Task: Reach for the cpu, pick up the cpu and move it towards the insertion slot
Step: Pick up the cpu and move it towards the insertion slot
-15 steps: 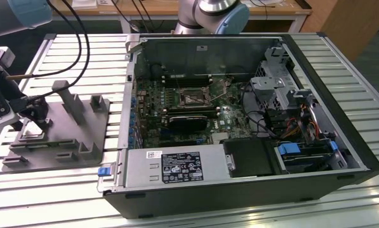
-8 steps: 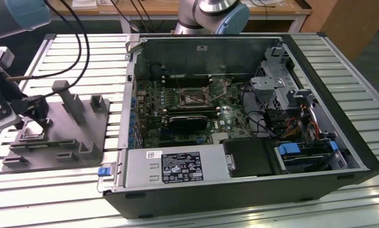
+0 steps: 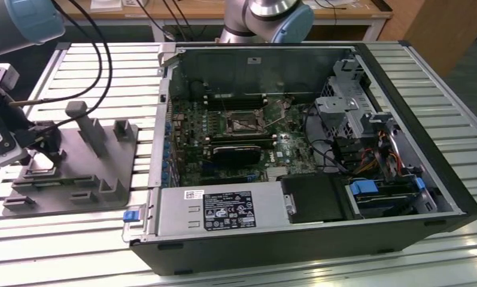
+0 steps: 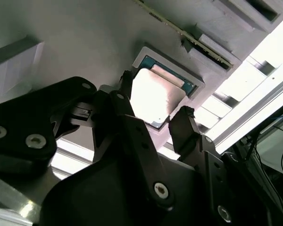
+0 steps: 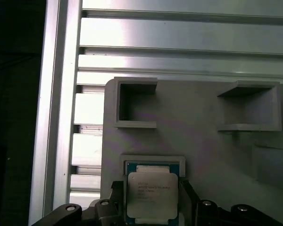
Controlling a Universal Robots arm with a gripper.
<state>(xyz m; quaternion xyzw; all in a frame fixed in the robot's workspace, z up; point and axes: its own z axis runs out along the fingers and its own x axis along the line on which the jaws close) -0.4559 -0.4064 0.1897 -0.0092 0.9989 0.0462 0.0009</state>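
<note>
The cpu [image 5: 151,195], a silvery square chip with a greenish rim, lies in a shallow recess of the grey fixture [image 5: 203,136]. My gripper [image 5: 151,189] straddles it, one black finger at each opposite edge, not yet shut on the chip. In the second wrist view the cpu [image 4: 156,94] shines between the same fingertips [image 4: 126,82], at the recess. In the exterior view my gripper [image 3: 42,143] hangs over the fixture [image 3: 70,173] at that view's left. The insertion slot [image 3: 242,124], a dark square socket with a metal frame, sits on the motherboard inside the open computer case [image 3: 302,251].
The fixture carries upright posts [image 3: 82,122] and box-shaped pockets [image 5: 136,103] close to my gripper. Cables [image 3: 94,54] run from the arm. A black card [image 3: 236,154], a power supply [image 3: 218,209] and drive cages [image 3: 358,107] crowd the case. A second arm [image 3: 266,18] stands behind it.
</note>
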